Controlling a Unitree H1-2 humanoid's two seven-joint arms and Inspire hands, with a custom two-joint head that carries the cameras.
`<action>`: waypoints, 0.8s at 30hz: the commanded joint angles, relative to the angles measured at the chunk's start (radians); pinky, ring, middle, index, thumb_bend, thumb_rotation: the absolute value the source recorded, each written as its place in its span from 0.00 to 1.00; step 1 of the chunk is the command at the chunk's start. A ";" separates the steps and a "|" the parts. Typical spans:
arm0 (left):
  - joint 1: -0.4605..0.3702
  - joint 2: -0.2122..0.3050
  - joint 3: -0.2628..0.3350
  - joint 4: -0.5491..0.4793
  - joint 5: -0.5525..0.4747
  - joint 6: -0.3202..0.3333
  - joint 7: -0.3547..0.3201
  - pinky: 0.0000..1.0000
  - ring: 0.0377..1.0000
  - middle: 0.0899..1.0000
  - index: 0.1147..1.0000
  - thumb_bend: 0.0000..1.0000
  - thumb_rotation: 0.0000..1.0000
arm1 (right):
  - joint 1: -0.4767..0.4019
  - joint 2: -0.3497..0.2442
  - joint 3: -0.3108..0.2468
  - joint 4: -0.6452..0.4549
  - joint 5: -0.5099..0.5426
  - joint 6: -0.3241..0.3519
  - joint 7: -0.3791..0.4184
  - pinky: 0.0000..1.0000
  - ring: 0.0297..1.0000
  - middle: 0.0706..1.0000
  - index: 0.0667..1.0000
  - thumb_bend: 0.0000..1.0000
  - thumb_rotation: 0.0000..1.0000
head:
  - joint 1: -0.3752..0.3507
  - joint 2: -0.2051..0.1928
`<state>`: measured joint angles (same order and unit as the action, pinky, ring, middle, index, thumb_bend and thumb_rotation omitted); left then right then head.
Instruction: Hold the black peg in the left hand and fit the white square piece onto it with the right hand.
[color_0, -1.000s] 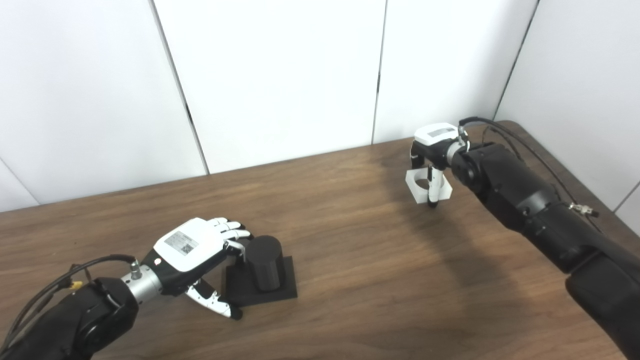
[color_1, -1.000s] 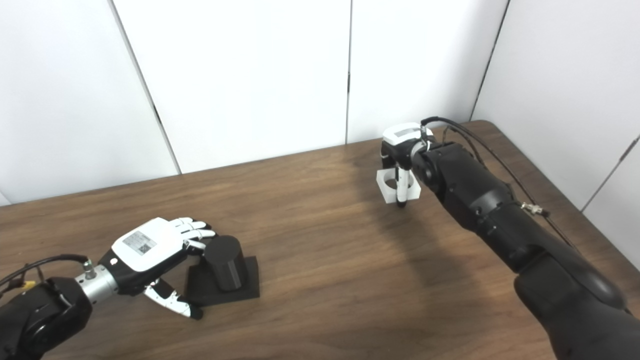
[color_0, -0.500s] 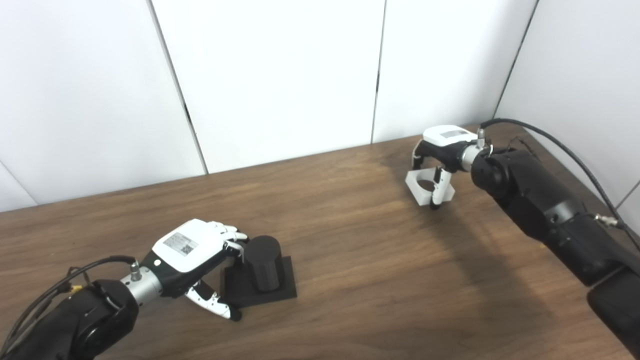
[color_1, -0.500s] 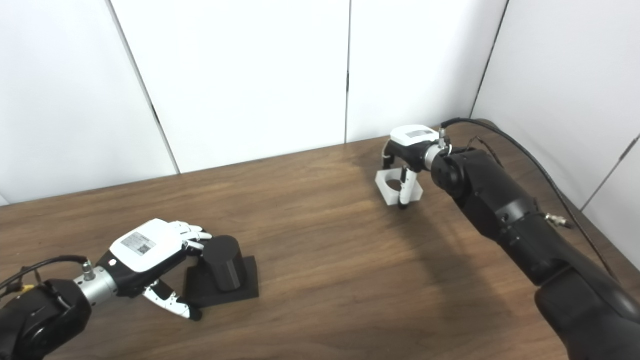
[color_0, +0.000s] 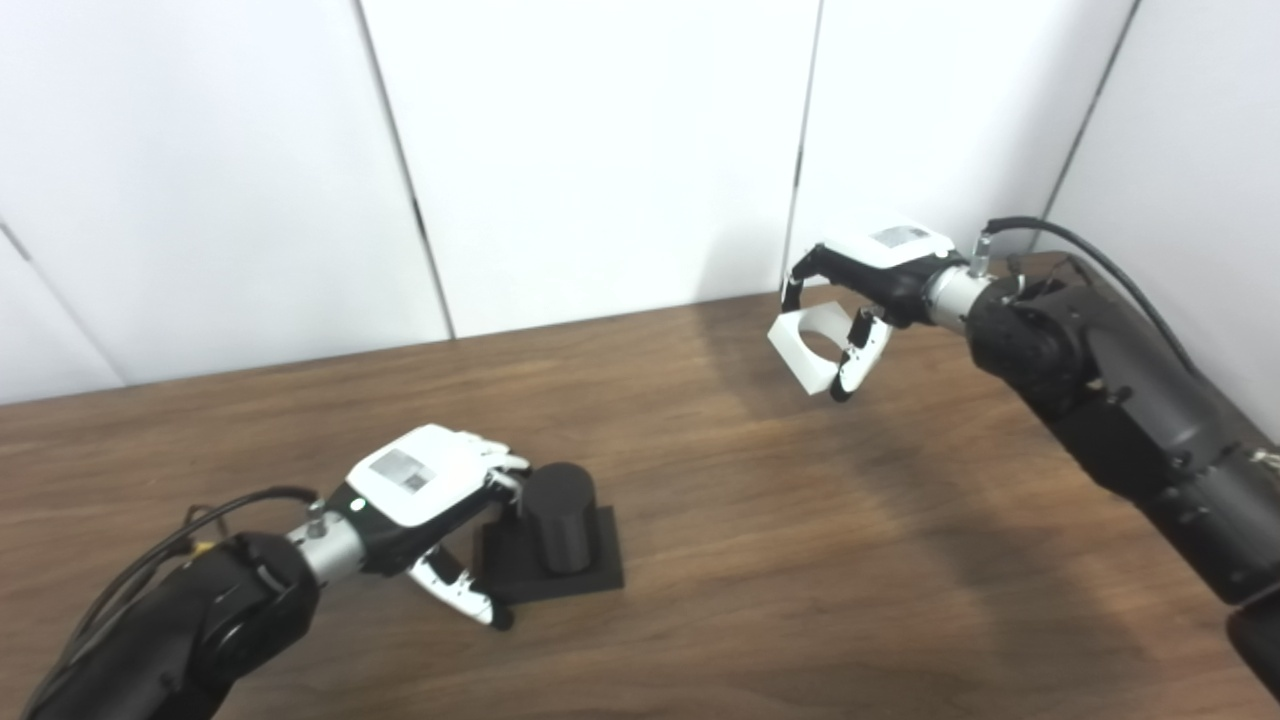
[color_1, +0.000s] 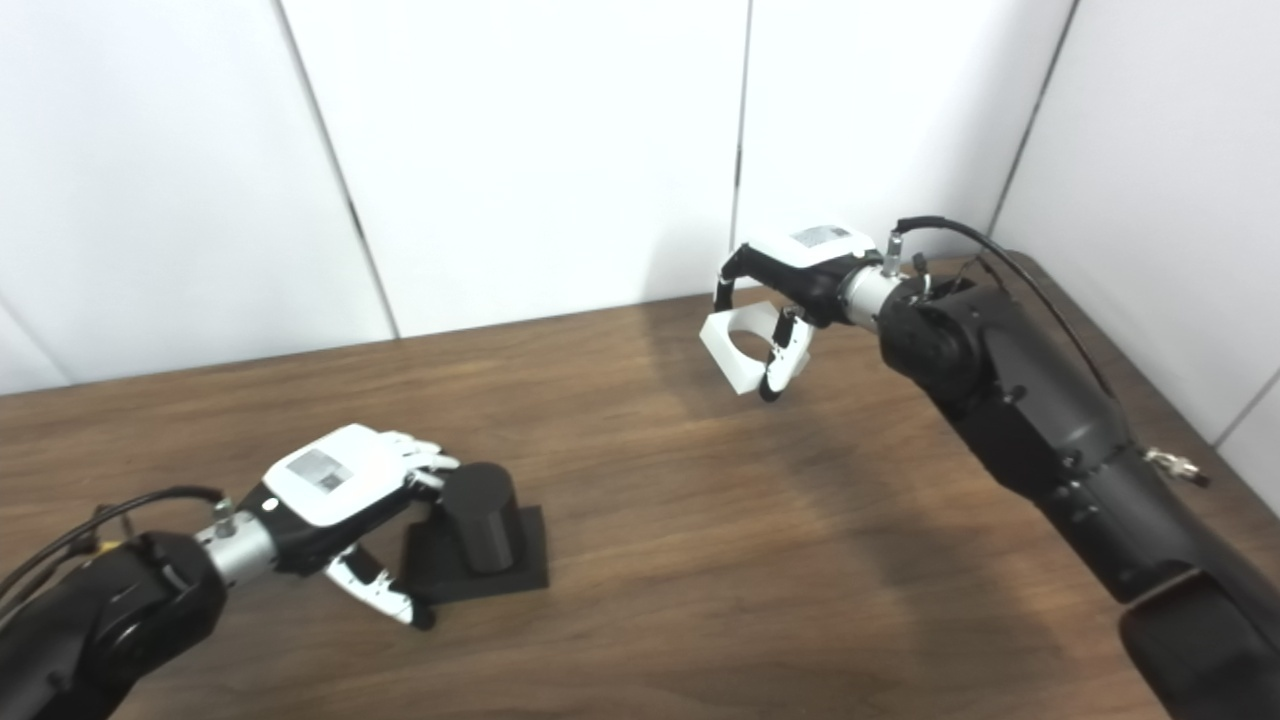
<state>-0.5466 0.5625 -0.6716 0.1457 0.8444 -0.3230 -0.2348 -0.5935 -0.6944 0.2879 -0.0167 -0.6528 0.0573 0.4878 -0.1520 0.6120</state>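
Note:
The black peg (color_0: 560, 515) is a short cylinder standing upright on a flat black square base (color_0: 592, 577) at the front left of the table. My left hand (color_0: 420, 480) sits against its left side, fingers curled onto the cylinder and thumb at the base's front left corner. The white square piece (color_0: 805, 345) has a round hole and hangs tilted above the table at the back right. My right hand (color_0: 880, 275) is shut on it from above, fingers on the far side and thumb on the near side.
The brown wooden table (color_0: 760, 560) runs to white wall panels (color_0: 600, 150) at the back and right. My right arm (color_0: 1120, 410) with its black cable (color_0: 1090, 260) covers the table's right corner.
The camera has shifted, moving the whole scene rightward. My right hand has lifted the white piece off the table and carried it a little left. My left hand has stayed in place at the peg.

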 joint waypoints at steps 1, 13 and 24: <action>0.056 0.016 -0.060 0.029 0.064 -0.012 -0.122 0.85 0.87 0.83 0.42 0.52 0.07 | -0.048 0.000 -0.026 -0.068 0.027 -0.026 0.004 0.69 0.80 0.75 0.44 0.52 0.14 | 0.007 0.003; 0.044 -0.008 -0.058 0.015 0.076 0.006 -0.150 0.87 0.87 0.84 0.42 0.52 0.08 | -0.064 0.079 -0.019 -0.193 0.108 -0.094 0.050 0.65 0.77 0.74 0.44 0.51 0.13 | 0.134 0.059; 0.034 -0.017 -0.058 0.007 0.076 0.018 -0.179 0.87 0.89 0.85 0.42 0.52 0.08 | -0.057 0.165 0.004 -0.237 0.108 -0.080 0.080 0.61 0.77 0.74 0.44 0.52 0.14 | 0.161 0.075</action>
<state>-0.5689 0.5380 -0.6731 0.1227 0.8647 -0.2903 -0.3125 -0.6062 -0.5284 0.3034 -0.2197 -0.5540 -0.0120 0.5731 0.0077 0.6857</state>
